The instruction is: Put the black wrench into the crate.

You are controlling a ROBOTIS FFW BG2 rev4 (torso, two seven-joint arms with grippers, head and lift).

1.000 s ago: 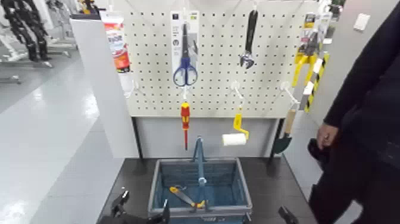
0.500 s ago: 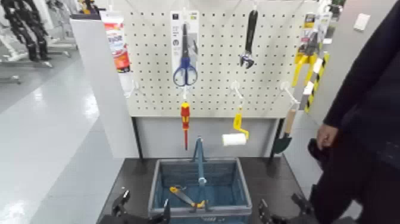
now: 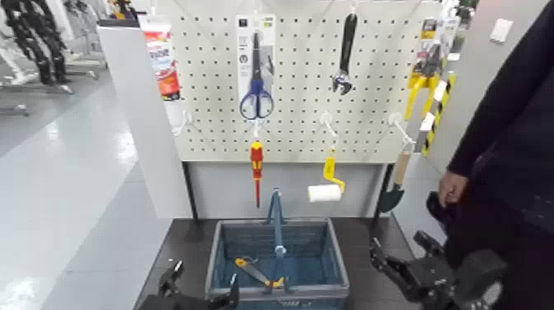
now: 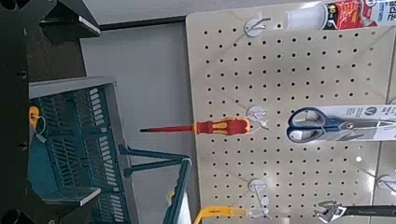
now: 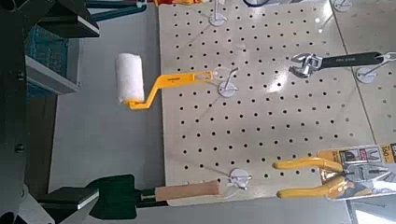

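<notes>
The black wrench [image 3: 345, 51] hangs head-down on the white pegboard, upper right of centre; it also shows in the right wrist view [image 5: 336, 63] and at the edge of the left wrist view [image 4: 353, 210]. The crate [image 3: 219, 255] stands on the dark table below the pegboard, its blue handle upright; the left wrist view shows it too [image 4: 73, 140]. My right gripper [image 3: 402, 249] is open and empty, low at the crate's right, far below the wrench. My left gripper [image 3: 200, 286] is open and empty at the crate's near left corner.
Blue-handled scissors [image 3: 256, 78], a red-and-yellow screwdriver [image 3: 256, 169], a yellow paint roller [image 3: 326, 186], a trowel [image 3: 396, 183] and yellow pliers [image 3: 420, 86] hang on the pegboard. A yellow-handled tool [image 3: 255, 274] lies in the crate. A person in dark clothes [image 3: 503, 165] stands close on the right.
My right gripper has risen into view at the bottom right and moved up beside the crate. The left gripper has barely shifted. The wrench still hangs on the board.
</notes>
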